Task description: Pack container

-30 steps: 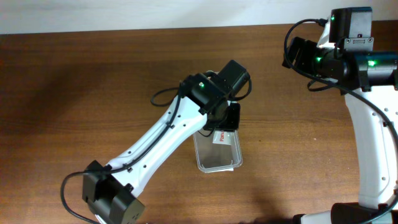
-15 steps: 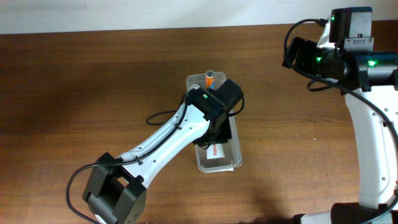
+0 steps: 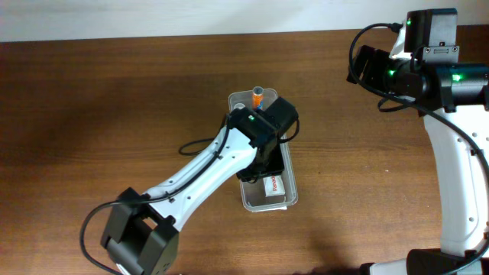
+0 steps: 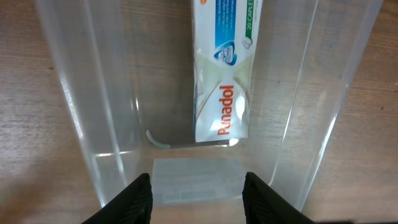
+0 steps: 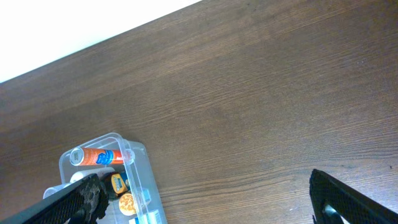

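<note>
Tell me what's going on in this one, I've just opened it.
The left arm reaches over the clear container in the middle of the table. The left gripper is open, above a white Panadol box that lies flat on the container's floor and is not gripped. An orange tube and a few other small items lie at the container's far end. The right gripper hangs off to the side, open and empty.

The white and blue box (image 4: 224, 81) lying in the clear container (image 4: 93, 87) read "Panadol" in orange-red letters and, cut off at the edge, "20 CAPLE".
</note>
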{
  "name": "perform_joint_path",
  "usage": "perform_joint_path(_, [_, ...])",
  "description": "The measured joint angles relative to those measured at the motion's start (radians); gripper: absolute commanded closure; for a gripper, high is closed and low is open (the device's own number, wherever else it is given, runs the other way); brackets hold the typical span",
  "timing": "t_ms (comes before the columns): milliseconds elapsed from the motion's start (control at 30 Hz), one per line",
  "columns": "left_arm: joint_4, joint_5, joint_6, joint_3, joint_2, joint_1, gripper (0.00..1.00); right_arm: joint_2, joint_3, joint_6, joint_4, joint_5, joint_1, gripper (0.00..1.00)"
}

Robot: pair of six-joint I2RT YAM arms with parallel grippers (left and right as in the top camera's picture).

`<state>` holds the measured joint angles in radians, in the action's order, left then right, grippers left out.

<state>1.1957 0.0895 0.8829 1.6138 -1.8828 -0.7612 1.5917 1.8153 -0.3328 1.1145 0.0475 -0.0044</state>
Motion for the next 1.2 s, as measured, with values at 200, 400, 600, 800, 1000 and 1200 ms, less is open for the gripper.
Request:
perform_joint_path(200, [0.023, 0.006, -0.057, 0.000, 0.112, 0.093, 0.37, 0.000, 0.000, -0.001, 0.000, 0.000, 0.000, 0.02])
perform_joint_path(400, [0.061, -0.091, -0.205, 0.003, 0.331, 0.319, 0.01, 0.000, 0.000, 0.000, 0.000, 0.000, 0.000, 0.01])
perform_joint_path(600, [0.081, -0.144, -0.427, 0.005, 0.407, 0.586, 0.01, 0.000, 0.000, 0.000, 0.000, 0.000, 0.000, 0.02])
perform_joint_path(800, [0.082, -0.155, -0.524, 0.005, 0.406, 0.750, 0.00, 0.000, 0.000, 0.000, 0.000, 0.000, 0.000, 0.02])
perform_joint_path(1000, [0.073, -0.183, -0.548, 0.005, 0.406, 0.824, 0.00, 0.000, 0.000, 0.000, 0.000, 0.000, 0.000, 0.02])
perform_joint_path(1200, [0.071, -0.188, -0.551, 0.005, 0.406, 0.826, 0.01, 0.000, 0.000, -0.001, 0.000, 0.000, 0.000, 0.02])
